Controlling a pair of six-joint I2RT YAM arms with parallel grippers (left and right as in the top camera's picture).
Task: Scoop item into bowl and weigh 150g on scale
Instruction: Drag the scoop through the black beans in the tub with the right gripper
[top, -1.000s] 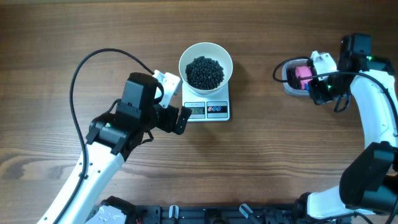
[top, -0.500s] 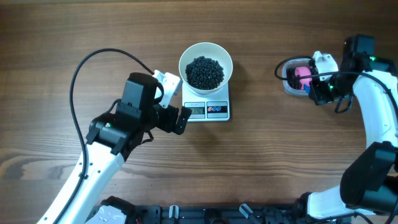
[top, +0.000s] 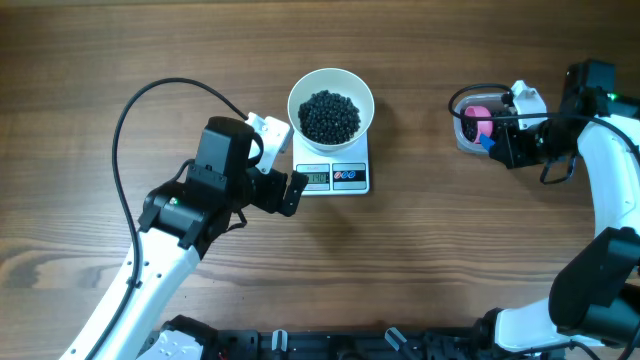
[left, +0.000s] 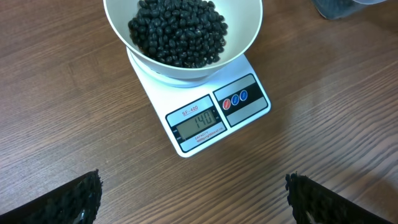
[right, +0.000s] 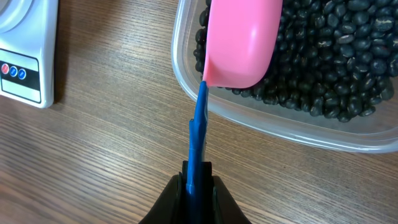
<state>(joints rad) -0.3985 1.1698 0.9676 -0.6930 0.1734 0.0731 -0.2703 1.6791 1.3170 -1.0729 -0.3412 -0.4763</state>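
The white bowl (top: 331, 88) stands on the small white scale (top: 345, 178), holding a heap of the black item (top: 330, 116). The scale's display (left: 198, 119) reads 140. My left gripper (top: 283, 165) hovers open just left of the scale, with only bare wood between its fingers (left: 81, 198). My right gripper (right: 198, 180) is shut on the blue handle (right: 199, 124) of the pink scoop (right: 242, 43). The scoop's head lies over more of the item (right: 329, 56) in the clear tub (right: 186, 81). The scoop's inside is hidden.
The clear tub (top: 462, 137) sits at the right of the wooden table, a hand's width from the scale. A black cable (top: 130, 110) loops behind the left arm. A corner of the scale (right: 25, 68) shows left of the tub.
The right wrist has shifted right and turned, drawing the scoop's head a little leftward inside the tub. The left arm, bowl and scale have not moved.
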